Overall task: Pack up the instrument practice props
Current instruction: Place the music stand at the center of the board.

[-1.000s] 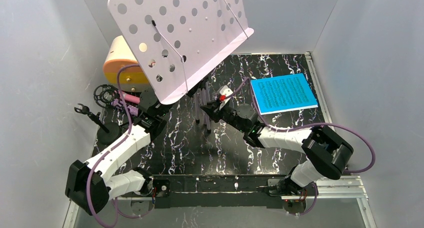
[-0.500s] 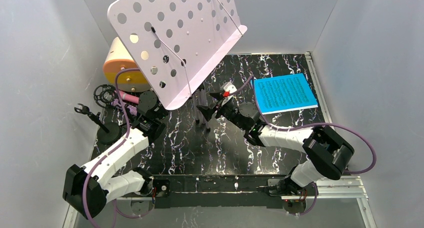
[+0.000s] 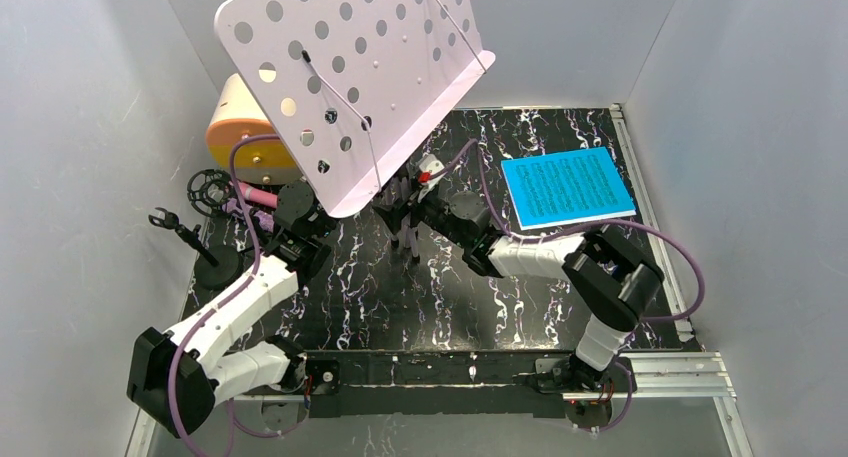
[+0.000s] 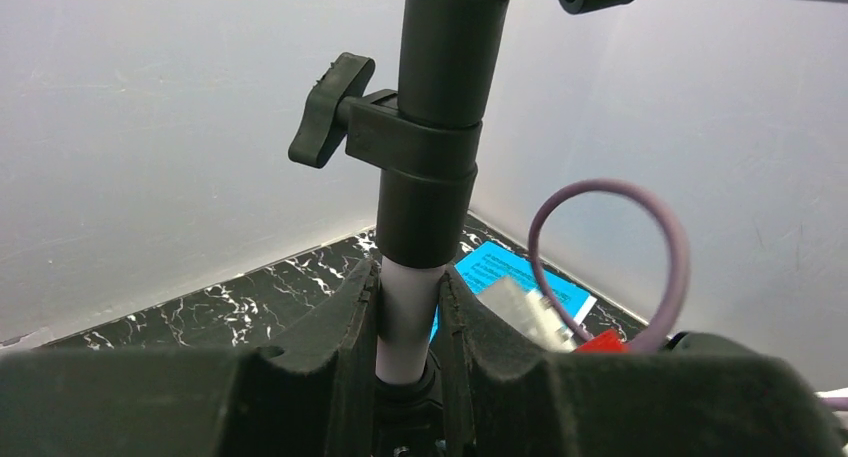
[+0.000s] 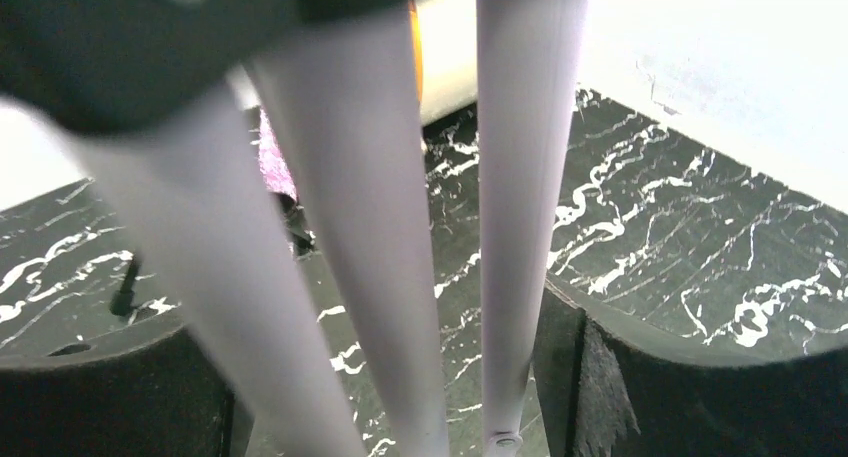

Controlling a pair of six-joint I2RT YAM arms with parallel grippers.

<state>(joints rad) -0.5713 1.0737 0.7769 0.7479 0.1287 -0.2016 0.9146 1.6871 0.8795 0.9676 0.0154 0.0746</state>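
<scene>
The lilac perforated music stand stands tilted over the back left of the table. My left gripper is shut on its pale pole, just below the black clamp. My right gripper is open, and the stand's folded lilac legs run between its fingers. In the top view it sits partway up the legs. The blue sheet music lies flat at the back right. A pink microphone and a black ring mount lie at the left wall.
An orange and cream round case sits in the back left corner, behind the stand. A small black clip stand is by the left wall. Grey walls close in three sides. A purple cable loops near the left wrist.
My right gripper has opened and moved left, so that it now brackets the stand's legs. The stand's desk shifted slightly. The left gripper has kept its hold on the pole.
</scene>
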